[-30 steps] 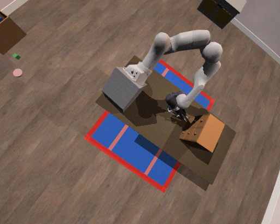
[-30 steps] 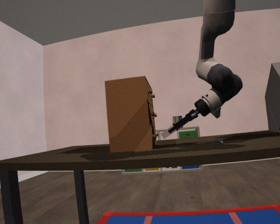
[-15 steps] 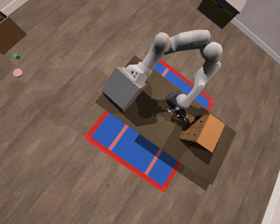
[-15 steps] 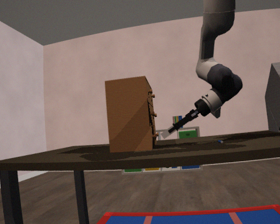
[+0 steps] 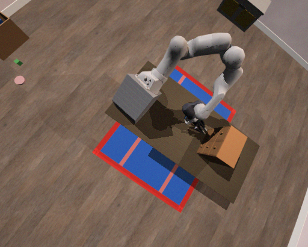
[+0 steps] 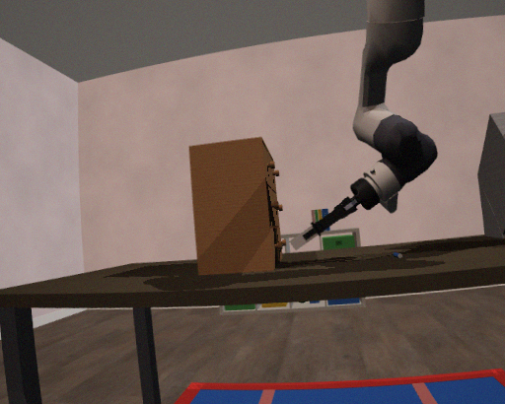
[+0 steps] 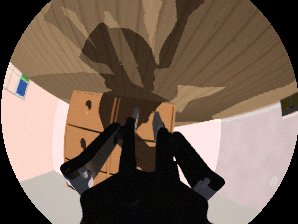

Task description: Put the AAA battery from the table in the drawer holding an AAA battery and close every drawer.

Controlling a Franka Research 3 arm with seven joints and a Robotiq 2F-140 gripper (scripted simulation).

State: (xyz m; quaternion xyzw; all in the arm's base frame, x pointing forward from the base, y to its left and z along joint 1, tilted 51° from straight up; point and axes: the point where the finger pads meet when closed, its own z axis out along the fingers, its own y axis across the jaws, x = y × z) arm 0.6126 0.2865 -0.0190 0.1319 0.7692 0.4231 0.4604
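Note:
The small chest (image 5: 224, 146) is a tan wooden box near the table's right end, and all its drawers look pushed in. It also shows in the side view (image 6: 232, 204) and the wrist view (image 7: 100, 129), with small round knobs (image 6: 279, 242) on its front. My gripper (image 6: 299, 241) slants down towards the lowest knob and stops a little short of it. Its fingers are nearly shut with a narrow gap and nothing between them. The AAA battery (image 6: 396, 255) is a tiny bluish thing on the table behind the gripper, towards the arm's base.
The grey pedestal of the arm (image 5: 135, 97) stands at the table's other end. The table edge runs close in front of the chest. A blue and red mat (image 5: 146, 164) lies on the floor beside the table.

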